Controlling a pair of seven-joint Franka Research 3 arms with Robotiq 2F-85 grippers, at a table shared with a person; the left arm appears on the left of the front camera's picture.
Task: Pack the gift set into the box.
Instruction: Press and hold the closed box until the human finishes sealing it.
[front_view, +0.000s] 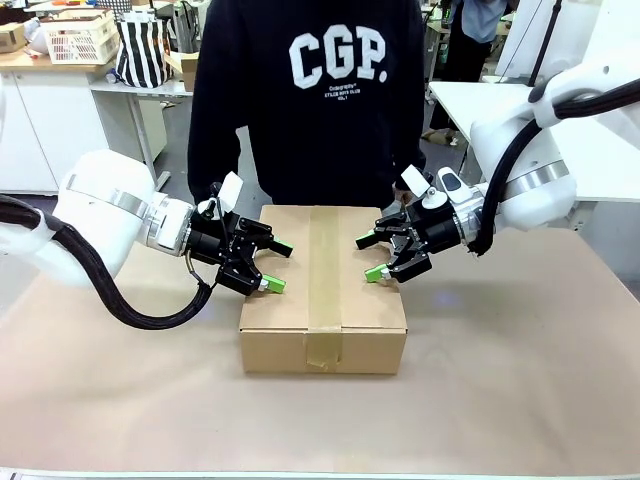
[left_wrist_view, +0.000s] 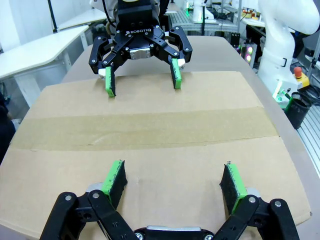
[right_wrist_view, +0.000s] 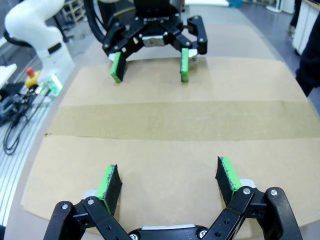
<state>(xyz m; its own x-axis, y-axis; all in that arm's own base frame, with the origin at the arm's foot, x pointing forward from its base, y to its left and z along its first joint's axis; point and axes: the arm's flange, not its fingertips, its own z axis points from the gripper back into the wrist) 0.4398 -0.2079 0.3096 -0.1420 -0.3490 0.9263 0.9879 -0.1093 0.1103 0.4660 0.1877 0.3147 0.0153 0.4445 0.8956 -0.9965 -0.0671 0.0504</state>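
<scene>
Brown cardboard box (front_view: 323, 290) sits shut in the middle of the table (front_view: 520, 380), flaps down with a tape strip (front_view: 324, 280) running across the top. Left gripper (front_view: 268, 268) hangs over the box's left edge, fingers spread wide, holding nothing. Right gripper (front_view: 370, 258) is the same deal over the right edge, wide and empty. They face each other across the tape. A person in a dark sweatshirt (front_view: 310, 100) stands right behind the box.

Box (front_view: 323, 290) w/ flaps shut and tape strip (front_view: 324, 262) sealing the seam is blocking your way inside. Left gripper (front_view: 271, 269) and right gripper (front_view: 372, 256), jaws spread, are crowding its sides; person (front_view: 310, 100) is standing behind. Near table (front_view: 320, 420) is lying free.
</scene>
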